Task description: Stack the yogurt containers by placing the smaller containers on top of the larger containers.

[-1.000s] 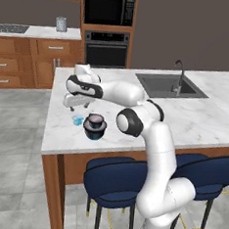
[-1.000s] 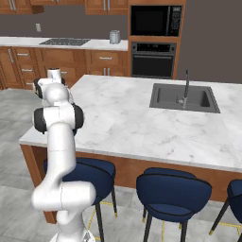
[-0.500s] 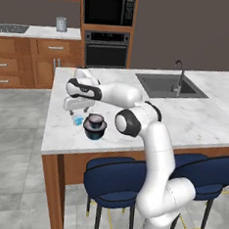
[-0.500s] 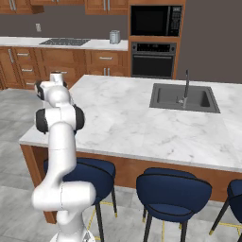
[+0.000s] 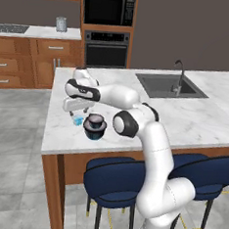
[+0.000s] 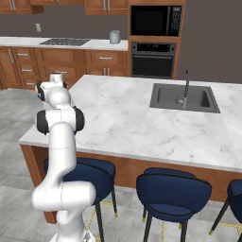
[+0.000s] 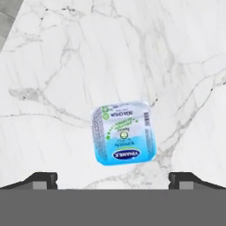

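The tiny light-blue cup (image 5: 77, 120) stands on the marble island near its left edge. My gripper (image 5: 76, 114) hangs right above it, open, with nothing between its fingers. In the hand view the cup (image 7: 123, 132) shows its printed blue-and-white top just ahead of the gripper (image 7: 113, 180), whose fingertips (image 7: 42, 178) stand wide apart on either side. Just right of the cup sits the wide dark tub (image 5: 94, 129), and the small dark tub (image 5: 95, 119) appears to rest on top of it.
The island's left edge (image 5: 47, 125) runs close beside the cup. A sink (image 5: 169, 86) with a faucet is set into the far right of the counter. Blue stools (image 5: 114, 183) stand along the front. My own arm (image 6: 59, 123) blocks the tubs in the right base view.
The gripper has come down slightly and a little to the right, closer over the light-blue cup. The tubs have not moved.
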Robot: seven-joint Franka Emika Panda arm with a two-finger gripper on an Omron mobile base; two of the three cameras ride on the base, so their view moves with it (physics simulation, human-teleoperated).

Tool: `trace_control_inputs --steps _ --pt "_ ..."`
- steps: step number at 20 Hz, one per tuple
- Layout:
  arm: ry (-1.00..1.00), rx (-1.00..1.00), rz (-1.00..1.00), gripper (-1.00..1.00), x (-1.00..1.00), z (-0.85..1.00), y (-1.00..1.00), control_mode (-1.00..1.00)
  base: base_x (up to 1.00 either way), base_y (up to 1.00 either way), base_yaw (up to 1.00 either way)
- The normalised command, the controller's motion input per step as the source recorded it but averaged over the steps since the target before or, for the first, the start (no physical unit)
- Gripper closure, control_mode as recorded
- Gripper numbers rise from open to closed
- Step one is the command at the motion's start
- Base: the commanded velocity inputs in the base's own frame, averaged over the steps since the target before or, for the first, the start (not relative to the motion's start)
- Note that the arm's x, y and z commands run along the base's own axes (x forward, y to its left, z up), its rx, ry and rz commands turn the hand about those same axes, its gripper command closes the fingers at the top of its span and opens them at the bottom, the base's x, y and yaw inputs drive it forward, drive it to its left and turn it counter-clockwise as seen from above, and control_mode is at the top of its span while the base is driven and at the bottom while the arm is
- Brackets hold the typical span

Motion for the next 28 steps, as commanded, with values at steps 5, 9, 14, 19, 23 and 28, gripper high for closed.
trace_control_inputs --steps 5,9,14,19,23,28 --pt "0.00 -0.02 0.00 -1.00 0.02 -0.03 0.00 -1.00 0.00 0.00 0.00" --pt "0.02 0.00 0.00 -1.00 0.07 -0.06 0.00 -1.00 0.00 0.00 0.00" --pt "0.06 -0.01 0.00 -1.00 0.10 -0.21 0.05 -1.00 0.00 0.00 0.00" --pt "0.05 0.00 0.00 -1.00 0.10 -0.24 0.05 -1.00 0.00 0.00 0.00" --pt "0.02 0.00 0.01 -1.00 0.12 -0.20 0.04 -1.00 0.00 0.00 0.00" --pt "0.00 0.00 0.00 -1.00 0.05 -0.04 0.00 -1.00 0.00 0.00 0.00"
